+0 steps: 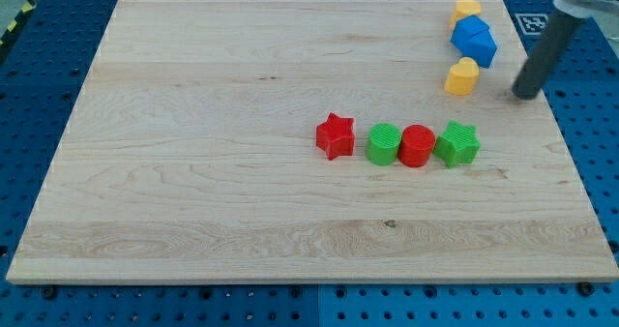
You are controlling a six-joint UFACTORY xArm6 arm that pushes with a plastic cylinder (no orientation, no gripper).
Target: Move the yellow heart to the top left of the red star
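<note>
The yellow heart (462, 76) lies near the board's upper right, just below a blue block (474, 41). The red star (335, 135) lies near the board's middle, well to the left of and below the heart. My tip (525, 96) is at the view's right, a short way to the right of the yellow heart and slightly lower, not touching it.
A second yellow block (467, 10) sits above the blue block at the board's top edge. To the right of the red star stands a row: a green cylinder (384, 144), a red cylinder (417, 146) and a green star (457, 142). The wooden board (193, 172) has blue pegboard around it.
</note>
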